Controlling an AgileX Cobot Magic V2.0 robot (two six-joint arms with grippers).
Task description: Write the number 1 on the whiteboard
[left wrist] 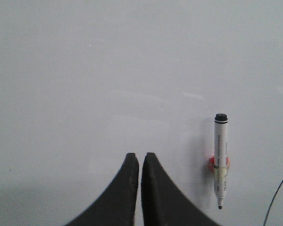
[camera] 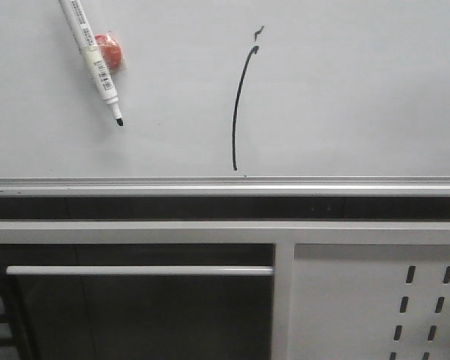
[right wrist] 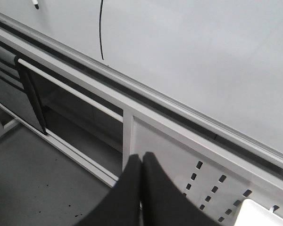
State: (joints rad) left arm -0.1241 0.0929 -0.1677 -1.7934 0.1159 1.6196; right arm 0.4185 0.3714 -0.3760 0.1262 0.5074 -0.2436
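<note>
Ink already forms the number 1 (camera: 240, 112) near the centre of the whiteboard (camera: 360, 90) — a tall, slightly curved stroke ending just above the silver rail (camera: 225, 182), a small tick above it. The marker (camera: 94, 56) is seen at upper left, seemingly parked on a red holder (camera: 111, 49), tip down. Both the left gripper (left wrist: 139, 162) and right gripper (right wrist: 141, 162) are pressed closed and empty — judged a finished task.

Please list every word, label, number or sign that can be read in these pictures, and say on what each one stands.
"1": hand-drawn black stroke, the number 1, with a small tick above, on the whiteboard.
Printed label on the marker barrel: too small and blurred to read.
Nothing else readable in any view.
</note>
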